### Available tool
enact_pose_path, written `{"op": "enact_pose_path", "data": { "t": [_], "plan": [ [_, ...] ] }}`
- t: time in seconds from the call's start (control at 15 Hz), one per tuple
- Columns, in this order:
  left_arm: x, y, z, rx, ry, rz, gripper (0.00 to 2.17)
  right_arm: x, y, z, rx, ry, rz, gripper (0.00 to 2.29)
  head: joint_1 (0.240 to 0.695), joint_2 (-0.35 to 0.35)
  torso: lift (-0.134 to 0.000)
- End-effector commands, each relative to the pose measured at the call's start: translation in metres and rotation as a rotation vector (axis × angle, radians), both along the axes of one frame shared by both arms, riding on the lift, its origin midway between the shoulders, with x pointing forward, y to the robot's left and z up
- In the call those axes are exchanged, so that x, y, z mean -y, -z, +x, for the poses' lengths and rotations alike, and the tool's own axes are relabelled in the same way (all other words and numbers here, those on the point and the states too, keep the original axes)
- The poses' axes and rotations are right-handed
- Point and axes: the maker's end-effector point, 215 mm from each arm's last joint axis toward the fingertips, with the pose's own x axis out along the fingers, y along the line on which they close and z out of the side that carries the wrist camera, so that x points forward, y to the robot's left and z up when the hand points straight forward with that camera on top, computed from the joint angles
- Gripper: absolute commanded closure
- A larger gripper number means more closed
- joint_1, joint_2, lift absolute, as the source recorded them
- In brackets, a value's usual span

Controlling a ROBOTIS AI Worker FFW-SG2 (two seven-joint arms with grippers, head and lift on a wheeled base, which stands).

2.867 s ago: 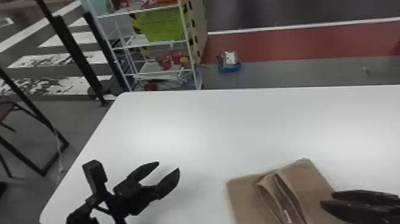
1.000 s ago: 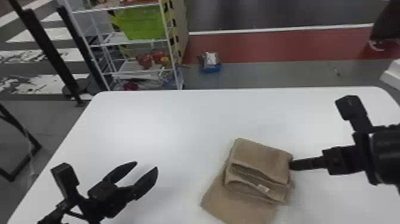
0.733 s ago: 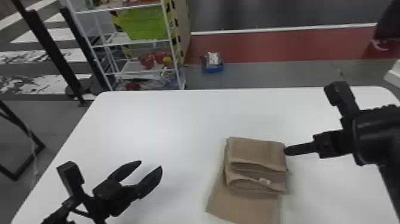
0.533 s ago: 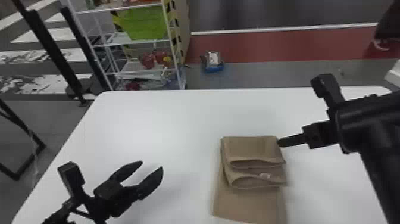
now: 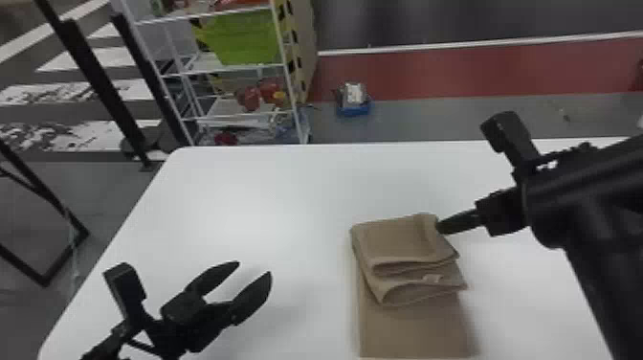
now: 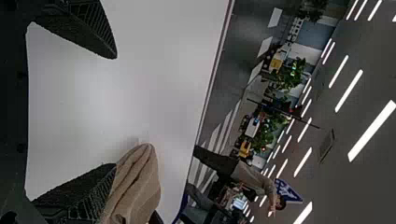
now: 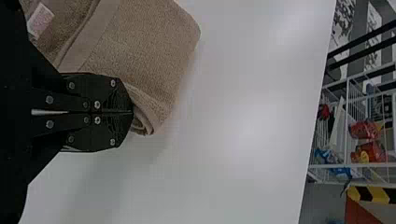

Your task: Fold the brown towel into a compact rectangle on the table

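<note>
No words or numbers can be read. A small pale label (image 5: pixel 433 277) stands on the folded part of the brown towel (image 5: pixel 397 239), well in from the far edge of the table (image 5: pixel 239 191); any print on it is too small to tell. Beyond a table edge in the left wrist view, a blue sign (image 6: pixel 286 190) bears white marks, unreadable. Black-and-yellow warning stripes (image 5: pixel 297 52) mark a panel past the table's far edge.

A white rack (image 5: pixel 289 81) stands near a red floor band (image 5: pixel 454 72) — bright strip lights (image 6: pixel 372 130) line the grey ceiling (image 6: pixel 359 191).
</note>
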Motion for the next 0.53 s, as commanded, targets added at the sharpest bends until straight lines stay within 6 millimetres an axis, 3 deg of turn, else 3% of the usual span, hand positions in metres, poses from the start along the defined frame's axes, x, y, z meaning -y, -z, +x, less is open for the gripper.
{"op": "enact_pose_path", "data": {
  "t": [0.0, 0.07, 0.2, 0.33, 0.47],
  "plan": [
    [-0.005, -0.004, -0.001, 0.008, -0.011, -0.005, 0.05, 0.012, -0.035, -0.009, 0.188, -0.117, -0.083, 0.34, 0.695, 0.224, -0.134],
    [-0.005, -0.005, -0.001, 0.009, -0.012, -0.008, 0.05, 0.019, -0.050, -0.015, 0.231, -0.152, -0.099, 0.17, 0.695, 0.230, -0.134],
    [-0.005, -0.006, 0.001, 0.012, -0.012, -0.008, 0.05, 0.020, -0.078, -0.018, 0.374, -0.270, -0.184, 0.17, 0.695, 0.226, -0.134],
    [-0.005, -0.006, 0.002, 0.014, -0.013, -0.009, 0.05, 0.001, -0.074, -0.025, 0.535, -0.510, -0.400, 0.17, 0.695, 0.212, -0.134],
    [-0.007, -0.006, 0.001, 0.013, -0.016, -0.013, 0.05, -0.013, -0.063, -0.037, 0.573, -0.639, -0.459, 0.18, 0.695, 0.226, -0.134]
  ]
}}
